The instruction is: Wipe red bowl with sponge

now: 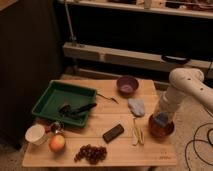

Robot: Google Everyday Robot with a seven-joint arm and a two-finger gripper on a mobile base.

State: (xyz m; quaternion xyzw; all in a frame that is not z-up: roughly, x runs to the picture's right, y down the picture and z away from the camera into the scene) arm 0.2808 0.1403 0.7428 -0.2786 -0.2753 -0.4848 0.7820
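Spanning most of the view, one pale wooden slatted worktop [107, 122] carries everything. One white robot arm [186, 90] bends down from the right edge over the worktop's right end. One dark green rectangular plastic tray [50, 97] lies on the left half, with one long black-handled utensil [80, 108] resting inside it.

One shallow round red bowl [161, 128] sits at the right edge of the worktop, directly beneath the arm's end. The hand [161, 119] hangs above that bowl, so the bowl lies right under it. A blue sponge [160, 118] shows at the hand's tip, above the bowl; the hand appears to be grasping the sponge, though how its fingers stand cannot be told.

One round purple bowl [127, 85] stands at the far side of the worktop, well apart from the red one. One crumpled pale blue cloth [136, 106] lies between the two bowls. One white paper cup [36, 134] stands at the near left corner, with one orange-red apple [57, 143] just beside it. One bunch of dark grapes [91, 152] lies at the near edge. One flat black rectangular block [113, 133] lies near the middle, and one pale yellow strip-shaped item [136, 131] lies between that block and the red bowl.
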